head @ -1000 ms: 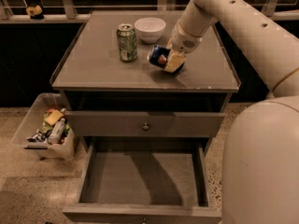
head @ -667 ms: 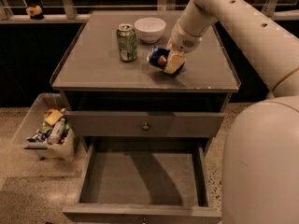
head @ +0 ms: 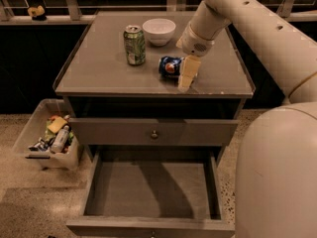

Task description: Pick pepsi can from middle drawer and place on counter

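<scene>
done: the pepsi can [head: 170, 67] is out of the middle drawer [head: 148, 192] and sits on the table [head: 99, 68]. i think the big part of the job is over.
left: i think the arm only has to be clear of the can and lift away. the can looks tipped on its side, so it might roll.
middle drawer: pulled out, low in front of the table. nothing is in it, just its bare grey floor.
shut drawer [head: 153, 132]: right under the table top, closed, with a round knob.
box [head: 52, 160]: on the floor, left of the table. it holds a heap of small packs, and i cannot tell what each one is.
pepsi can: on the table, front right part.
pincer [head: 185, 76]: down on the table, touching the right side of the pepsi can. i cannot tell if it is open, closed or gripping the can.
green can [head: 134, 44]: upright on the table, left of the middle.
bowl [head: 158, 33]: white, at the back of the table. it looks empty.
</scene>
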Available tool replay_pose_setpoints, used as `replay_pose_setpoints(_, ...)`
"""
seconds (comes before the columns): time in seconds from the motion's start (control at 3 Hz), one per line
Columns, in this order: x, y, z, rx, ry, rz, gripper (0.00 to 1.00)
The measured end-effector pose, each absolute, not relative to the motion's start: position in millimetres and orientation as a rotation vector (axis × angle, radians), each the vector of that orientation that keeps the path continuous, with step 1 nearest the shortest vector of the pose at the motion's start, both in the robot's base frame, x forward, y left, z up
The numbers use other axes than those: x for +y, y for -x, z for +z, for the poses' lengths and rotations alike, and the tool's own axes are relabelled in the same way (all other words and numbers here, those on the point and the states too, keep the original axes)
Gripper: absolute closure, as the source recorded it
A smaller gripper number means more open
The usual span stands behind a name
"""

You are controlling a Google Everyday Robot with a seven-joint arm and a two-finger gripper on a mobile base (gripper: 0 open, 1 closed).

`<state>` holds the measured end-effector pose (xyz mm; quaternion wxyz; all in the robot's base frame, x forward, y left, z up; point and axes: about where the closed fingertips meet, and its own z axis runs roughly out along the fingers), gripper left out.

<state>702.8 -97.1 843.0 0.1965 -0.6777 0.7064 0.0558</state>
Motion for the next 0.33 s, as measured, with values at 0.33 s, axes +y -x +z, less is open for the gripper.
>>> replay_pose_setpoints(0.33, -97.1, -702.8, 843.0, 1.978, 1.898, 0.156, 0.0)
